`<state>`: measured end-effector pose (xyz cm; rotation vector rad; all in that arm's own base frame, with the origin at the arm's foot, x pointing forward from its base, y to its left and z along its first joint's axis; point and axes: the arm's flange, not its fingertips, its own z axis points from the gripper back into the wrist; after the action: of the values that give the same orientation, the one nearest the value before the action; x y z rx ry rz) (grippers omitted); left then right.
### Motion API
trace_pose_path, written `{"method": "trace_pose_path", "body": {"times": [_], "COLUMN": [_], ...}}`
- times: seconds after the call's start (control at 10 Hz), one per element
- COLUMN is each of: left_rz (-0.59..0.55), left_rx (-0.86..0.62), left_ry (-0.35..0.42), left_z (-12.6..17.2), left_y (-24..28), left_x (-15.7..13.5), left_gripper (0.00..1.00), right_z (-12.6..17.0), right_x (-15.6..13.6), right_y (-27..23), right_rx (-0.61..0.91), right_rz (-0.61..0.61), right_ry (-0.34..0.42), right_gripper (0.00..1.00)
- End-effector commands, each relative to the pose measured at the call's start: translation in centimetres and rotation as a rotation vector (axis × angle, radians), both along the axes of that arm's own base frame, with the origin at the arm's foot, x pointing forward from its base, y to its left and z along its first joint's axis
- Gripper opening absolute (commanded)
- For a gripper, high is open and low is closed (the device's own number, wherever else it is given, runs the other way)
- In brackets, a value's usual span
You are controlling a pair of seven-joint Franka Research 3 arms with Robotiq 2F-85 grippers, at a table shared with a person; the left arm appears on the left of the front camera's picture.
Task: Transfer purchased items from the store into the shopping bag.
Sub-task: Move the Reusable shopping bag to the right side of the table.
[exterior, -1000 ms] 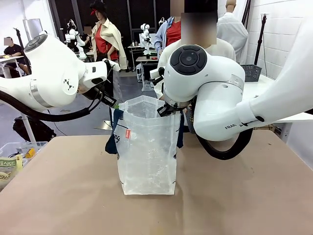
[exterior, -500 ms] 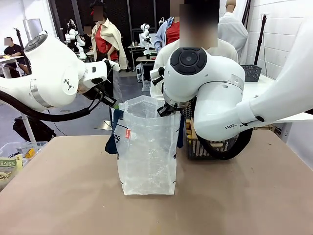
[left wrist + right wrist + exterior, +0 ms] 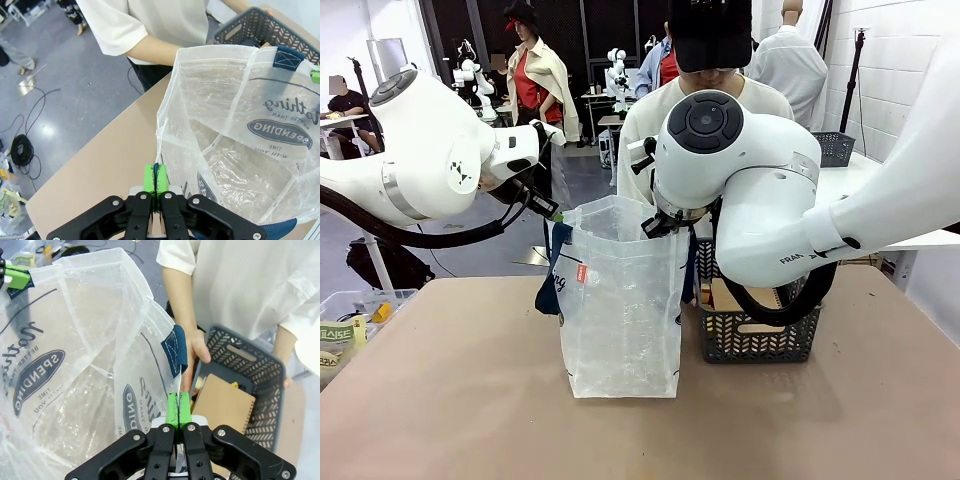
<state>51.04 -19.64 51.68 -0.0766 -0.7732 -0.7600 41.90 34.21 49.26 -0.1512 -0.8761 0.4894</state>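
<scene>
Spotting shopping bag (image 3: 620, 300) first: stood upright at mid-table (image 3: 450, 400), mouth stretched wide. Saw nothing inside thru frosted film. Read navy print on both walls, w/ small red tag on front.

Found left gripper (image 3: 156, 177) clenched on rim at one side, navy strap edge pinched betw. green pads. Found right gripper (image 3: 178, 407) likewise clamped on opp. rim, just below navy strap patch. Held top edge taut betw. both arms, no slack seen.

Noted dark lattice basket (image 3: 760, 340) just beside bag on robot's right, w/ brown flat card-like item (image 3: 222, 402) + smaller goods inside, too small to ID. Saw person's hand (image 3: 197, 352) at basket's near wall, close to bag's rim. Judged loading not yet begun.

Risks, as judged:
- Could lose thin film from pads on hard knock to rim, leaving collapsed mouth.
- Could tear at strap stitching w/ arms pulled too far apart.
- Could tip or skid, being light + empty, on first heavy item landing off-centre.
- Could get hand/arm bump, given right arm's bulk hanging over basket, right in person's reach path.
</scene>
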Motion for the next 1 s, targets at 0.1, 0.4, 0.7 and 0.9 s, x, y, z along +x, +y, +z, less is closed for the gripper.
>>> {"method": "trace_pose_path", "body": {"times": [0.1,0.4,0.7,0.9], "left_rz": [0.0,0.0,0.0,0.0], "left_rx": [0.0,0.0,0.0,0.0], "left_ry": [0.002,0.002,0.002,0.002], "left_z": [0.24,0.24,0.24,0.24], "left_y": [-0.19,-0.19,-0.19,-0.19], "left_x": [0.3,0.3,0.3,0.3], "left_gripper": [0.0,0.0,0.0,0.0], "right_z": [0.4,0.4,0.4,0.4], "right_x": [-0.05,-0.05,-0.05,-0.05], "right_y": [-0.08,-0.08,-0.08,-0.08], "right_rx": [0.009,0.009,0.009,0.009], "right_rz": [0.001,0.001,0.001,0.001], "right_ry": [0.013,0.013,0.013,0.013], "right_gripper": [0.0,0.0,0.0,0.0]}}
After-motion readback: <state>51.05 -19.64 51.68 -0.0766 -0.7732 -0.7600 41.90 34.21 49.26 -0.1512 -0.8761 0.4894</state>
